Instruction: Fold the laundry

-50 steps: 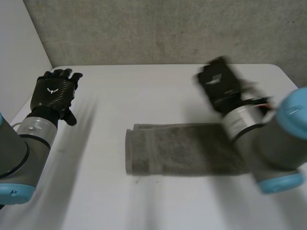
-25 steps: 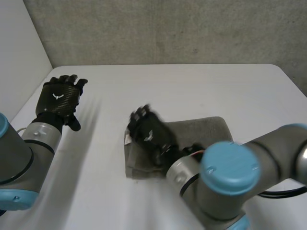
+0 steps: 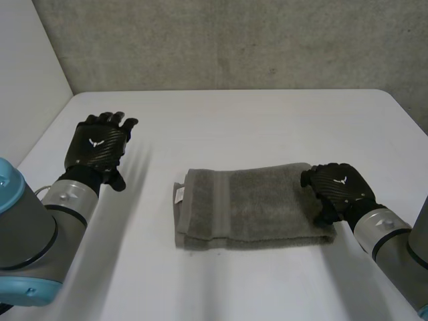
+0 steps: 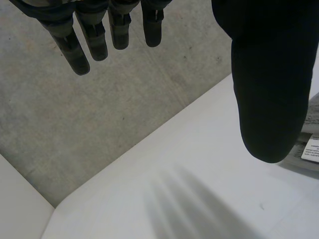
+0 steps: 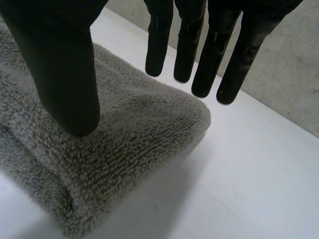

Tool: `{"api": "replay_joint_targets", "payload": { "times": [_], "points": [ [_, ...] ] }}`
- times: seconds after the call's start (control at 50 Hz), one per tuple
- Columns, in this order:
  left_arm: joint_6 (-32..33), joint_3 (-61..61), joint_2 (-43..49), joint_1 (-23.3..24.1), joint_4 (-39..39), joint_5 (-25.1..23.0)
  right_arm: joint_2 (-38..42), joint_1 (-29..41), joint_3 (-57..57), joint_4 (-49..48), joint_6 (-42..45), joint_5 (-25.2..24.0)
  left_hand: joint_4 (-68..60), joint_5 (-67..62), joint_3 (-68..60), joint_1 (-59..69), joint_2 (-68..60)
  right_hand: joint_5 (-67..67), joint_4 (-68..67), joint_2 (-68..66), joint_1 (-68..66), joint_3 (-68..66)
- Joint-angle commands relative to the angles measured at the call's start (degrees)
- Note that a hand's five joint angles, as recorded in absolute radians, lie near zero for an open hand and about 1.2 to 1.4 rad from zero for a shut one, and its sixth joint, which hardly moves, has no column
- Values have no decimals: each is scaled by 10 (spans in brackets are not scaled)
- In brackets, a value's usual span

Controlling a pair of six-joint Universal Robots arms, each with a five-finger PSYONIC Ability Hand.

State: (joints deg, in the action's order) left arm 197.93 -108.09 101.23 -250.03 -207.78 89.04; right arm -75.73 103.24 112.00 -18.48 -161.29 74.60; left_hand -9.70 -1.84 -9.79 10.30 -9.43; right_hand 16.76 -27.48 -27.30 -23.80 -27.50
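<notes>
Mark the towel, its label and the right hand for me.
towel [image 3: 261,204], head view, middle of the top layer.
label [image 3: 179,194], head view, white tag at the towel's end.
right hand [image 3: 340,186], head view, back of the hand.

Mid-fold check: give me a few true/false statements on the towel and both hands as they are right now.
1. The grey towel lies folded on the white table. True.
2. The left hand grips the towel. False: it is open over bare table, apart from the towel.
3. The right hand is at the towel's end opposite the label. True.
4. The right hand is curled into a fist. False: it is open, its fingers straight.
</notes>
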Motion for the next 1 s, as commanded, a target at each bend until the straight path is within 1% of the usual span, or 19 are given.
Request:
{"api": "replay_joint_targets", "payload": {
  "times": [0.02,0.2,0.24,0.46,0.52,0.56,0.58,0.6,0.62,0.68,0.74,0.78,0.8,0.82,0.84,0.88,0.9,0.94,1.0],
  "points": [
    [0,-1,8,5,0,0,5,-1,-10,13,5,0,-3,18,-2,-3,-6,150,-142,-144,-179,-142],
    [0,0,11,9,0,-1,13,-2,-36,107,8,2,-3,18,-2,-3,-6,128,-120,-122,-157,-120],
    [0,0,11,9,0,-1,16,-1,-42,124,14,3,-3,18,-2,-3,-6,74,-67,-69,-104,-67],
    [0,-1,13,9,1,-1,44,-1,-41,118,71,24,-3,18,-2,-3,-6,91,-83,-85,-120,-83],
    [0,0,13,9,0,-2,52,-2,-44,114,80,46,-3,18,-2,-3,-6,129,-122,-124,-159,-122],
    [0,-1,13,9,0,-1,52,-3,-43,95,82,67,-3,18,-2,-3,-6,327,-319,-321,-356,-319],
    [0,-1,13,9,0,-1,52,-3,-43,95,82,67,-3,18,-2,-3,-6,328,-321,-322,-357,-320],
    [0,-1,13,9,0,-1,52,-4,-39,76,83,74,-3,18,-2,-3,-6,488,-480,-482,-517,-480],
    [0,-1,13,9,0,-1,51,-3,-35,54,84,80,-3,18,-2,-3,-6,532,-525,-527,-562,-525],
    [0,0,13,9,0,-1,51,-1,-32,33,89,85,-3,18,-2,-3,-6,532,-525,-527,-562,-525],
    [0,0,12,9,0,-1,51,5,-27,-1,130,96,-3,18,-2,-3,-6,532,-525,-527,-562,-525],
    [0,0,12,9,0,-1,45,14,-29,-23,202,116,-3,18,-2,-3,-6,532,-525,-527,-562,-525],
    [0,0,11,9,0,-1,44,14,-29,-24,202,116,-3,18,-2,-3,-6,532,-525,-527,-562,-525],
    [0,0,9,9,0,-1,43,40,-36,-30,236,125,-3,18,-2,-3,-6,532,-525,-527,-562,-525],
    [0,0,9,9,0,-1,43,41,-36,-31,237,125,-3,18,-2,-3,-6,532,-525,-527,-562,-525],
    [0,0,6,9,0,-1,42,136,-66,-48,285,142,-3,18,-2,-3,-6,532,-525,-527,-562,-525],
    [0,0,6,9,0,-1,42,137,-66,-48,285,142,-3,18,-2,-3,-6,532,-525,-527,-562,-525],
    [0,0,6,9,0,-1,52,223,-88,-66,308,156,-3,18,-2,-3,-6,532,-525,-527,-562,-525],
    [0,-1,5,9,0,0,59,256,-94,-77,312,157,-3,18,-2,-3,-6,532,-525,-527,-562,-525]
  ]
}}
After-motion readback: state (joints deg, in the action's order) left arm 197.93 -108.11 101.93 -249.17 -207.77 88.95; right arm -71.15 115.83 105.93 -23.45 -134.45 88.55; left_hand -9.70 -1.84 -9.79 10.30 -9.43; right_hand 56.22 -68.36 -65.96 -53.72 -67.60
